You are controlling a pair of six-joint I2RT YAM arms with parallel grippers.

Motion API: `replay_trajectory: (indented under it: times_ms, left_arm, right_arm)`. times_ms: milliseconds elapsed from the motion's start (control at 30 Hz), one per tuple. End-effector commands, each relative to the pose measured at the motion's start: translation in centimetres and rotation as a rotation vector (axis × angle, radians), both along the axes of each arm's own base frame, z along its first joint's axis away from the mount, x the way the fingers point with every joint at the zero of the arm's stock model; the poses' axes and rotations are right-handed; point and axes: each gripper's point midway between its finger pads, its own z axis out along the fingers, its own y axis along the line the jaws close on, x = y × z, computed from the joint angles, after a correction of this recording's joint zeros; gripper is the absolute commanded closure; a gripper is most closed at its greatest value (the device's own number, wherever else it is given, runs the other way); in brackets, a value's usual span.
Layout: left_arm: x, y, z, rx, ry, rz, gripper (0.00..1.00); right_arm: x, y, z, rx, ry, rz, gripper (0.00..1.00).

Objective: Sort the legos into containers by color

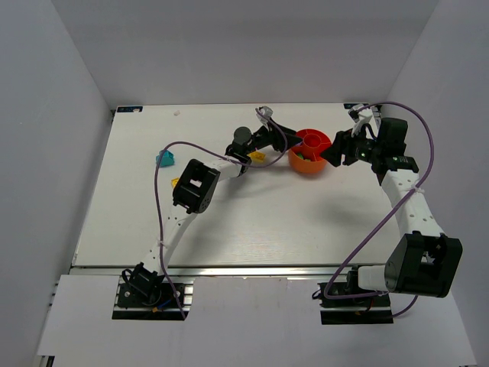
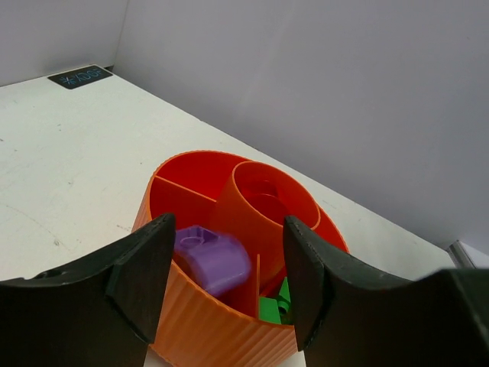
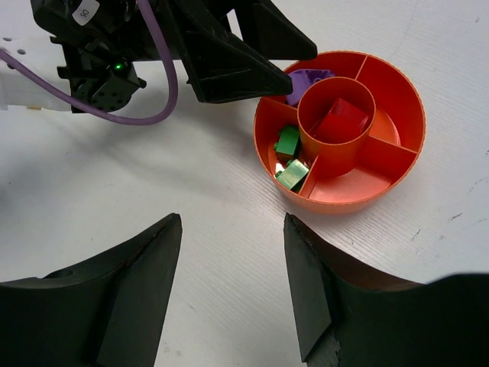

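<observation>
The orange bowl (image 1: 310, 162) stands at the back centre of the table. My left gripper (image 1: 288, 143) hangs open over its left rim. In the left wrist view a purple lego (image 2: 213, 258), blurred, is in a compartment of the bowl (image 2: 191, 329) between my open fingers (image 2: 145, 267), apart from both. Green legos (image 2: 273, 310) lie in the neighbouring compartment. The right wrist view shows the purple lego (image 3: 306, 78), two green legos (image 3: 288, 141), and a red lego (image 3: 340, 118) in the central cup. My right gripper (image 1: 331, 154) is open and empty beside the bowl's right side.
A teal lego (image 1: 165, 159) and a yellow lego (image 1: 176, 182) lie on the table at the left. Another yellow lego (image 1: 257, 157) lies under the left arm. A purple cable loops over each arm. White walls close in the back and both sides.
</observation>
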Motion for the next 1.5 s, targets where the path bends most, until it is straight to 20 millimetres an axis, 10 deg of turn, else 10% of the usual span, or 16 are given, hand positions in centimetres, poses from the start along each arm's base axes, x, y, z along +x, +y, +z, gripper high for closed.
replay_trajectory:
  times_ms: [0,267,500,533,600,667,733,800,833,900,933,1000,1033,1100,1233,1467]
  left_arm:
    - [-0.4,-0.5,3.4,-0.025,-0.056,0.001,0.32]
    - [-0.5,-0.3,5.8,-0.054,-0.091,0.004,0.31]
    - [-0.5,2.8,14.3,-0.133,-0.158,0.072,0.77]
    - [-0.9,4.2,18.0,-0.163,-0.19,0.103,0.88]
    - [-1.5,5.6,17.6,-0.137,-0.167,0.141,0.93]
    - [-3.3,7.5,21.3,-0.152,-0.202,0.161,0.99]
    - [-3.7,9.4,18.8,-0.078,-0.093,0.185,1.0]
    - [-4.7,12.3,20.5,-0.045,-0.012,0.25,1.0]
    - [-4.4,13.7,14.9,0.101,0.228,0.312,1.0]
    - [-4.8,17.1,15.1,0.223,0.28,0.473,1.0]
    - [-6.1,19.3,11.4,0.358,0.375,0.512,0.93]
    - [-8.0,24.2,11.7,0.459,0.36,0.672,0.55]
    - [-9.9,27.1,7.8,0.563,0.44,0.746,0.39]
    - [-12.3,32.6,10.3,0.558,0.394,0.983,0.03]
    - [-18.4,37.0,7.7,0.613,0.414,1.074,0.02]
    - [-22.2,41.3,5.3,0.695,0.392,1.203,0.02]
  right_arm:
    - [0.2,0.1,2.4,0.002,-0.082,0.018,0.38]
    - [0.2,0.1,2.3,0.004,-0.08,0.02,0.38]
    - [-2.5,2.7,2.3,0.026,-0.143,0.26,0.39]
    - [-3.1,3.2,1.9,0.03,-0.145,0.303,0.4]
    - [-4.1,4.3,1.9,0.022,-0.197,0.401,0.43]
    - [-5.1,5.4,1.2,-0.008,-0.229,0.478,0.46]
    - [-5.7,6.9,0.6,-0.042,-0.258,0.536,0.54]
    - [-4.7,7.9,-0.9,-0.127,-0.264,0.529,0.66]
    - [-4.5,9.2,-1.4,-0.165,-0.267,0.544,0.67]
    - [-2.0,10.3,-3.4,-0.287,-0.221,0.489,0.63]
    - [-1.4,11.6,-3.9,-0.325,-0.201,0.472,0.56]
    - [1.8,12.6,-5.3,-0.406,-0.127,0.358,0.44]
    - [2.4,13.7,-5.5,-0.422,-0.112,0.348,0.39]
    - [4.4,15.4,-6.4,-0.467,-0.071,0.326,0.35]
    - [8.4,17.9,-6.9,-0.499,-0.036,0.266,0.21]
    - [13.3,21.1,-11.7,-0.552,0.043,0.251,0.11]
